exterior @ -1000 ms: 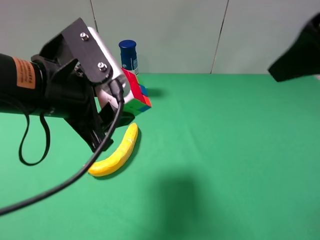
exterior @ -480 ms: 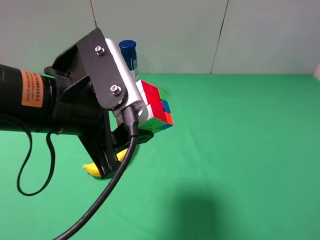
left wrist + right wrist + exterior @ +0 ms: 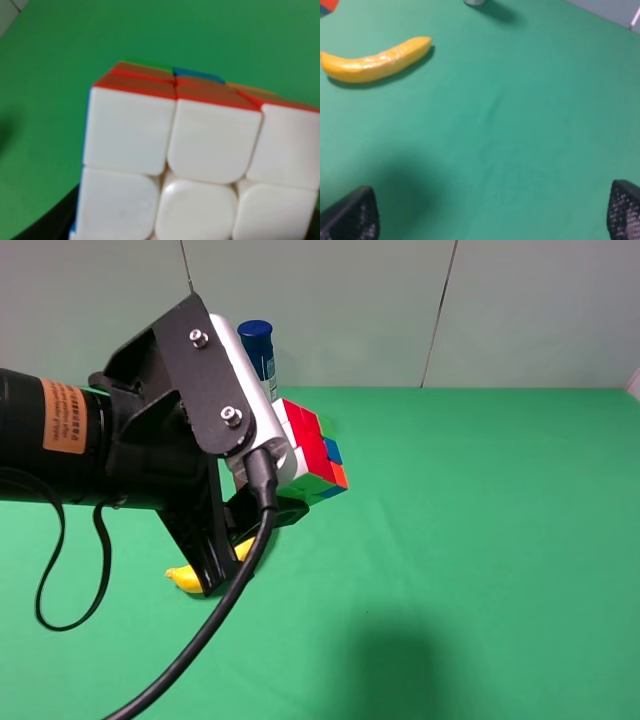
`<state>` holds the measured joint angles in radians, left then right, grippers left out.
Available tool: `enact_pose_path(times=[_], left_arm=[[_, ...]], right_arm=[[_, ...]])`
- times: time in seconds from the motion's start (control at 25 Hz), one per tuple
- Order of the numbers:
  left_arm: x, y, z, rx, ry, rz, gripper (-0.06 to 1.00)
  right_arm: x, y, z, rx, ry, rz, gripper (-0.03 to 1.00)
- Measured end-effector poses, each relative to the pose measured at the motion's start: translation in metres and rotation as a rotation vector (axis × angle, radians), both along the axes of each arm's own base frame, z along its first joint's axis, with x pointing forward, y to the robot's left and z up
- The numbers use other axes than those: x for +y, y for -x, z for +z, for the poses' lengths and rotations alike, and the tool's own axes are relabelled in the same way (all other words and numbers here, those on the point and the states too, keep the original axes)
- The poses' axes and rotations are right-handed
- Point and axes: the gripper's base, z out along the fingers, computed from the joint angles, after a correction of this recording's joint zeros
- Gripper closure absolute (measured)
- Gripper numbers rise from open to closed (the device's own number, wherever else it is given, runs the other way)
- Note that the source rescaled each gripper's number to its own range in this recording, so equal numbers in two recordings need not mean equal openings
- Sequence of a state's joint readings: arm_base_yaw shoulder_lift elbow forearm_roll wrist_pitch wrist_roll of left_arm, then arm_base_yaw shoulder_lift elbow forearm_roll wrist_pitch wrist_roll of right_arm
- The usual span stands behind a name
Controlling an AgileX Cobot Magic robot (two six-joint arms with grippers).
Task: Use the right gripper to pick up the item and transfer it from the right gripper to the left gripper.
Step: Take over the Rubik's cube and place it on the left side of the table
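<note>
The black metal-plated left gripper (image 3: 290, 485), clamping the small multicoloured puzzle cube (image 3: 315, 452), is blocking the left side above the green cloth table (image 3: 480, 540). The yellow banana (image 3: 183, 578) is lying under it, mostly hidden. The blue-capped bottle (image 3: 257, 345) is standing just behind. The table's right half is lying open for passing.

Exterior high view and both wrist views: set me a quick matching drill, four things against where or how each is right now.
1. puzzle cube
2. banana
3. blue-capped bottle
4. right gripper

A. jaws open, holding nothing
B. upright, at the far edge
C. clamped in the left gripper
D. lying on the green cloth

Pairs: 1-C, 2-D, 3-B, 4-A
</note>
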<state>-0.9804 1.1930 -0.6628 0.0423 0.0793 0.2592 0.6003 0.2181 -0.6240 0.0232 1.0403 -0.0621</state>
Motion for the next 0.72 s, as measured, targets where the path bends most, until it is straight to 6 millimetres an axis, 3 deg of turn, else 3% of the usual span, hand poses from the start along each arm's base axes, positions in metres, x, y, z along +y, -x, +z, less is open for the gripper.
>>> enact_pose_path(times=[0.32, 0.72], left_arm=[[0.0, 0.0, 0.0, 0.001, 0.001, 0.001, 0.94], [0.0, 0.0, 0.0, 0.005, -0.002, 0.002, 0.94]], right_arm=[[0.004, -0.004, -0.034, 0.102, 0.015, -0.023, -0.03], [0.002, -0.007, -0.038, 0.092, 0.047, -0.042, -0.03]])
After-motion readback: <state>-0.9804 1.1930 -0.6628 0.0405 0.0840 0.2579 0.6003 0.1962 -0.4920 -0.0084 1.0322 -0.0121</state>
